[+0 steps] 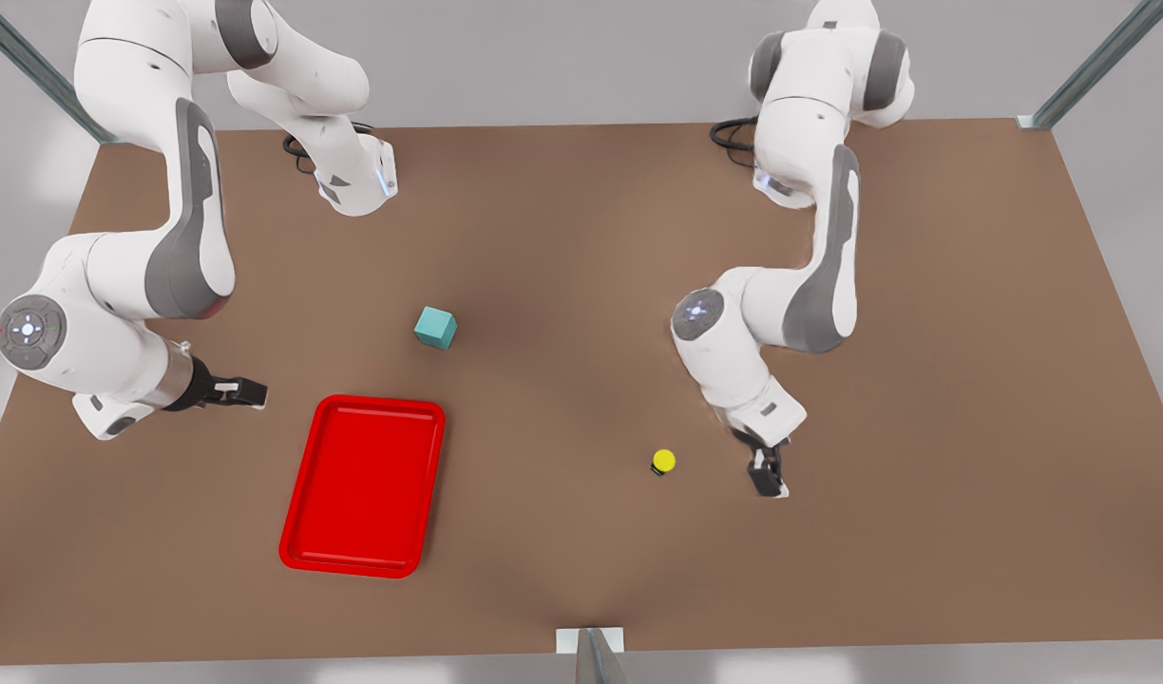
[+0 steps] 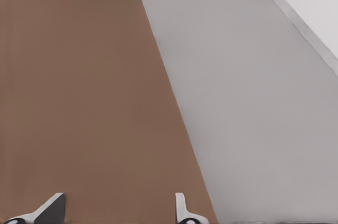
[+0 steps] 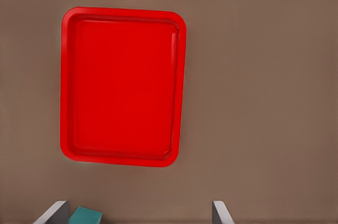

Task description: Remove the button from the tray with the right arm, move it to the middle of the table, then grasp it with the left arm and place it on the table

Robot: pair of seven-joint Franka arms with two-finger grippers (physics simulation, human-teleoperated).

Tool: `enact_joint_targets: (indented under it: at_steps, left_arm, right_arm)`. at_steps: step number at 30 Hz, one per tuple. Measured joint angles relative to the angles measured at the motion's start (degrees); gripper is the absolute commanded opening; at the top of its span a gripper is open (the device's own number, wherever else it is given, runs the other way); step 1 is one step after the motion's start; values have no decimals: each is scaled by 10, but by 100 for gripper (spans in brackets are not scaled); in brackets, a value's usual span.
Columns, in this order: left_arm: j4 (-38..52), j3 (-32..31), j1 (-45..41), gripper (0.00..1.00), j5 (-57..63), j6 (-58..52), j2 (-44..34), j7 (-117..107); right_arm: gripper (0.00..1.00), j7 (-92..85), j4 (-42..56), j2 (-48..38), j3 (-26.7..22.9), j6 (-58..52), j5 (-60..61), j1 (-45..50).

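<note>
Brown table (image 1: 581,237) fills the workspace, with grey floor beyond its edges. Red tray (image 1: 364,486) lies flat on it and serves as reference. Button (image 1: 663,462), yellow cap up, stands on the table well apart from the tray, toward the front view's right. Left gripper (image 1: 768,478) hangs just beyond the button, fingers (image 2: 182,209) spread, holding nothing. Right gripper (image 1: 249,391) hovers near the tray's far corner, fingers (image 3: 221,212) spread, holding nothing. Teal cube (image 1: 435,328) sits behind the tray.
</note>
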Motion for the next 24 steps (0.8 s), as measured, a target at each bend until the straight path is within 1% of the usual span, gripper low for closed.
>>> enact_joint_targets:
  at_steps: [2,3,4,5,6,7,8,9,10,11,17,24]
  left_arm:
    - [1,1,49,100,-86,-42,-37,105]
    - [1,-25,95,100,-126,-67,-59,158]
    - [1,-134,199,100,-155,-91,-87,208]
    - [0,-219,284,100,-174,-115,-112,255]
    - [-3,-262,332,100,-190,-142,-143,299]
    - [-13,-284,365,100,-202,-168,-180,341]
    - [-58,-296,387,100,-210,-185,-231,381]
    - [-134,-302,403,100,-216,-187,-290,419]
    - [-170,-306,414,100,-221,-189,-317,454]
    - [-186,-308,423,100,-224,-189,-329,488]
    - [-187,-311,440,100,-232,-192,-334,655]
    - [-181,-312,417,100,-233,-203,-327,789]
  right_arm:
    - [100,0,0,0,0,0,0,0]
    - [100,0,0,0,0,-1,0,0]
    - [100,0,0,0,0,-1,0,0]
    - [100,0,0,0,0,-1,0,0]
    - [100,0,0,0,0,-1,0,0]
    - [100,0,0,0,0,-1,0,0]
    - [100,0,1,0,0,-1,0,-1]
    - [100,0,1,0,0,-1,0,-1]
    - [100,0,1,0,0,-1,0,-1]
    - [100,0,1,0,0,-1,0,-2]
    - [100,0,-8,-13,0,4,1,-4]
    - [100,-2,-6,-11,0,1,1,-4]
